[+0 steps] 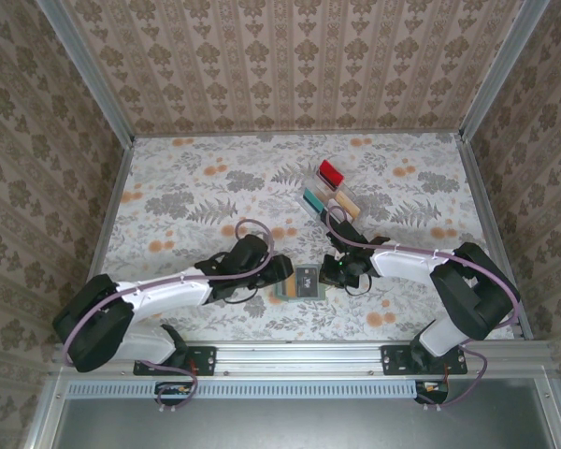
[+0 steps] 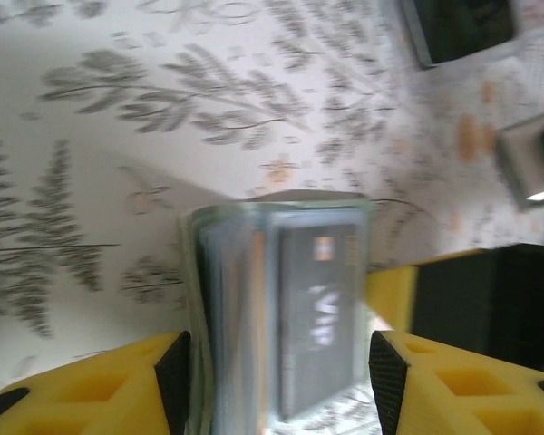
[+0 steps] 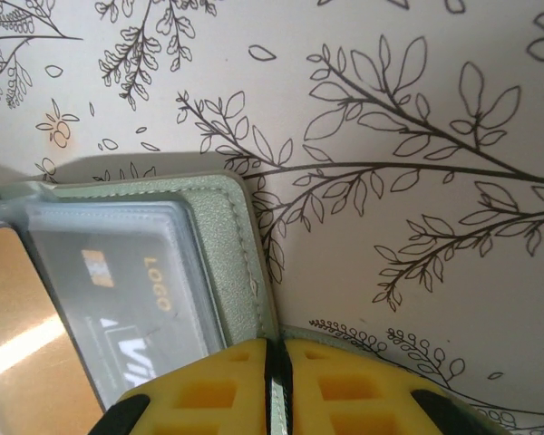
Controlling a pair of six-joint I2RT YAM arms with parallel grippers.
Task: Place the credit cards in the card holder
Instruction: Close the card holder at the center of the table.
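Card holder (image 1: 306, 281) lies between the grippers — right gripper (image 3: 275, 362) pinching its edge, left gripper (image 2: 278, 355) straddling it, grip uncertain.

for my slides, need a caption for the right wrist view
Right gripper pinching the open card holder's edge, dark card in its clear slot, on floral tablecloth

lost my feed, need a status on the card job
Left gripper part open over card holder. Right gripper pinched shut on its cover edge. Dark card in window, other credit cards in clear tray. No obstruction seen.
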